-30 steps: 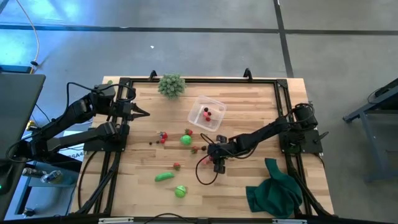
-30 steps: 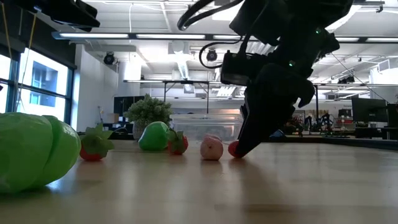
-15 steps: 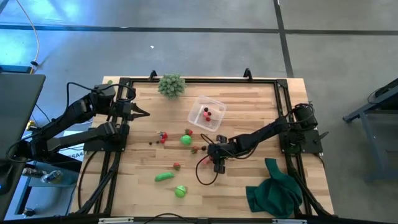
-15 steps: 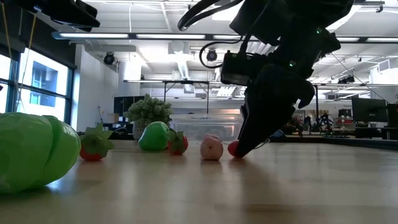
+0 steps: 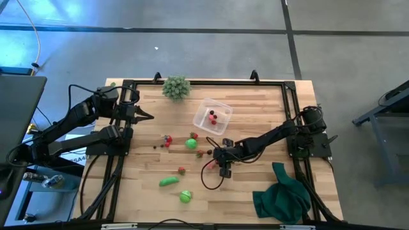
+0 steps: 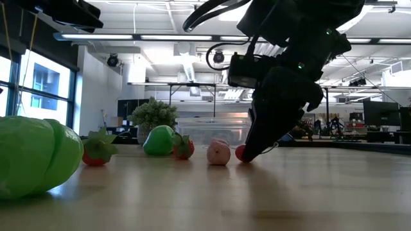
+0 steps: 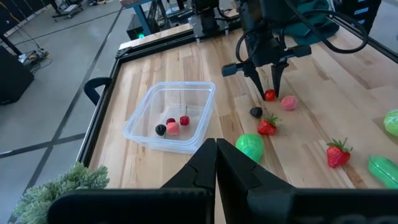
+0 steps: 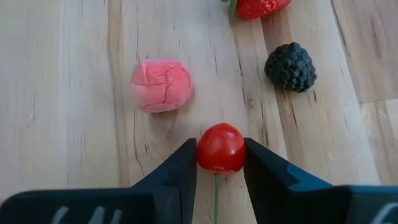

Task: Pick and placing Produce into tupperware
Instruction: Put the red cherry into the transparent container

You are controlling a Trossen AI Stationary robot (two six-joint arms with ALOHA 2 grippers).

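The right pincer (image 8: 219, 163) is down on the bench (image 5: 255, 108) near its middle, its two fingers pressed against either side of a small red cherry (image 8: 220, 148) that rests on the wood. From the cherry, a pink berry (image 8: 161, 85) lies at about eight o'clock and a blackberry (image 8: 291, 66) at about eleven o'clock, both apart from it. The clear tub (image 5: 213, 115) sits toward twelve o'clock of that pincer, with a few small berries inside. The left pincer (image 5: 144, 117) waits closed at the bench's nine o'clock edge
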